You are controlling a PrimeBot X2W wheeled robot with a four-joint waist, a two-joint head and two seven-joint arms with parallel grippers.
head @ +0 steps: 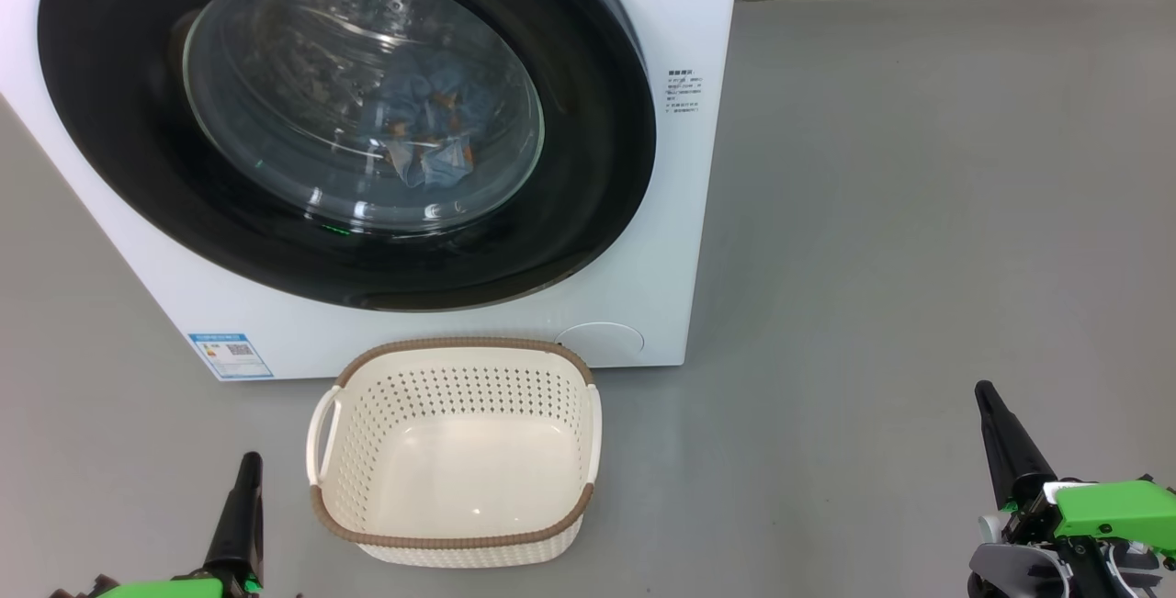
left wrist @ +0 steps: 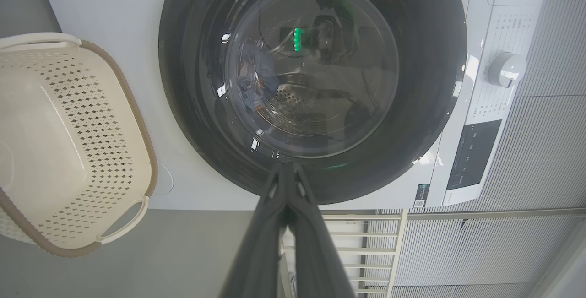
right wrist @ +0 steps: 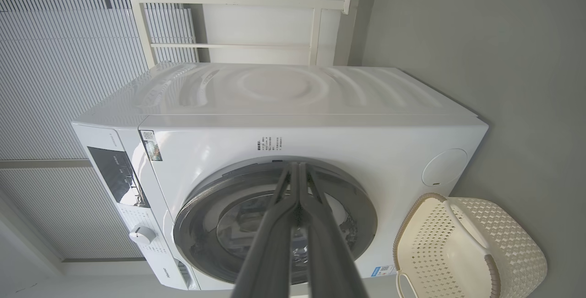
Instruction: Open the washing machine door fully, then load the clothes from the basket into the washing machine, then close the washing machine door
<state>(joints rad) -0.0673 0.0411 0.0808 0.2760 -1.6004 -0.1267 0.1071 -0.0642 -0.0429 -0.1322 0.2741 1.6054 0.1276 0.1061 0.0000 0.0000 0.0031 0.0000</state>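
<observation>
The task looks finished. The large round washing machine door (head: pixel 363 111), glossy black rim around bulging clear glass, sits shut against the big white boxy washing machine (head: pixel 684 212). The light-blue, orange-printed clothes (head: pixel 432 134) lie in the steel drum (left wrist: pixel 293 101) behind it. The cream-white perforated plastic basket (head: pixel 459 345) with a brown woven rim stands empty at the door's 6 o'clock, just beside the machine. The left gripper (head: pixel 248 465) at the basket's 9 o'clock and the right gripper (head: pixel 988 396), well apart at 3 o'clock, have fingers pressed together, empty. Bare grey floor (head: pixel 919 212) lies open toward 3 o'clock.
</observation>
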